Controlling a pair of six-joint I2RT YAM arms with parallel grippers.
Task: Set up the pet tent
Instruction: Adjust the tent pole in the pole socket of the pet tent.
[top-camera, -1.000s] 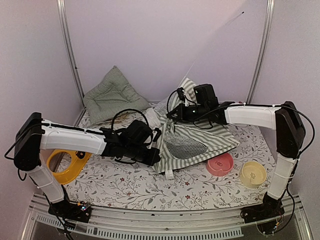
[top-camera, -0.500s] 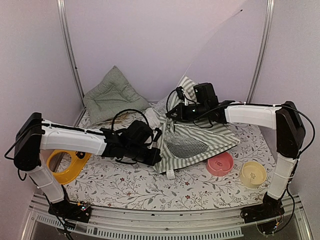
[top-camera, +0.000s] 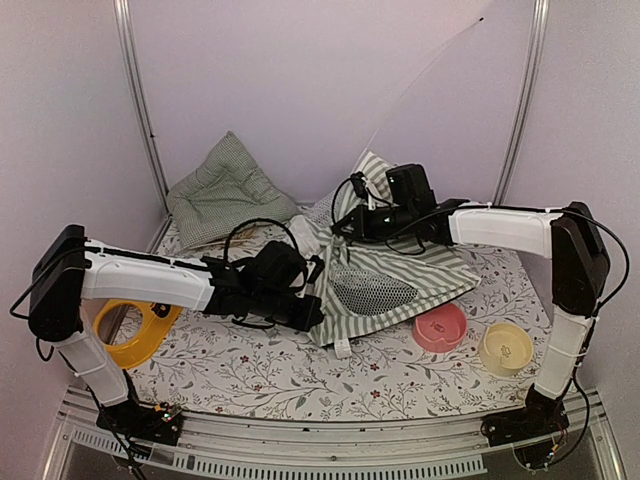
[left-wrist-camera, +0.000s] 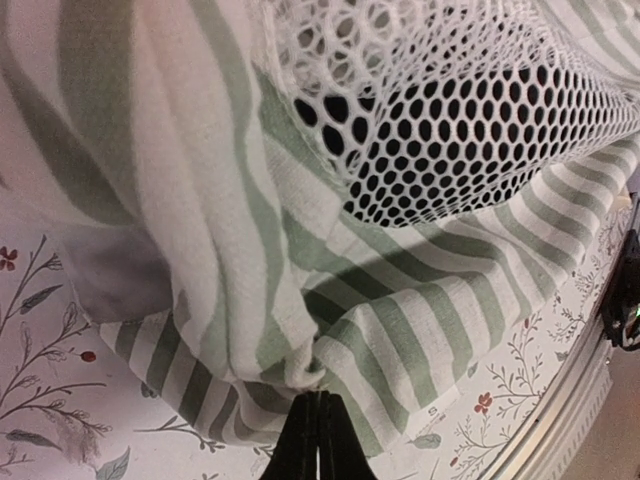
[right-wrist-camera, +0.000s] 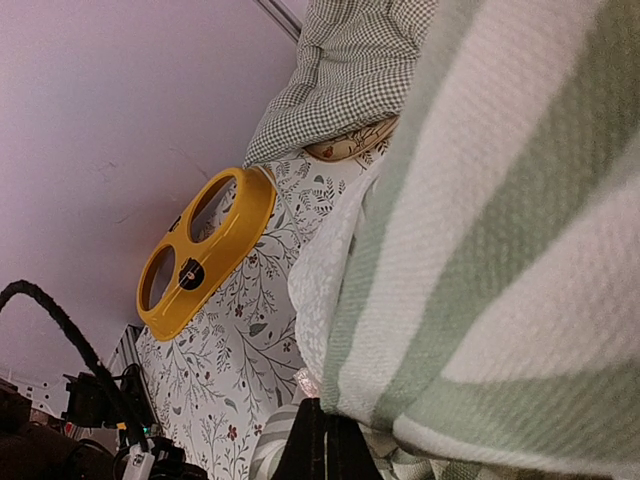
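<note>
— Found the pet tent (top-camera: 385, 285) slumped mid-table on the flowered mat (top-camera: 260, 375), mesh window up, far edge lifted. Noted one thin pole (top-camera: 430, 75) arcing away up the rear wall.

— Checked the fingers?

— Saw the left gripper (left-wrist-camera: 318, 400) pinched tight on the near striped hem, with cloth puckered into the tips. Saw the right gripper (right-wrist-camera: 318, 405) closed flat too, at the raised far edge, seemingly with a fold nipped.

— Judged the handling how?

— Reckoned it light and floppy: soft cloth, prone to sag and slip through a thin pinch. Expected spring from the pole, likely to whip if let go. Thought the mesh a poor hold, easily snagged.

— Better to grip where?

— Favoured hems and pole sleeves, doubled fabric near the corners. Counted the checked cushion (top-camera: 225, 190) behind and the pink bowl (top-camera: 441, 327) just beside as no part of it.
</note>
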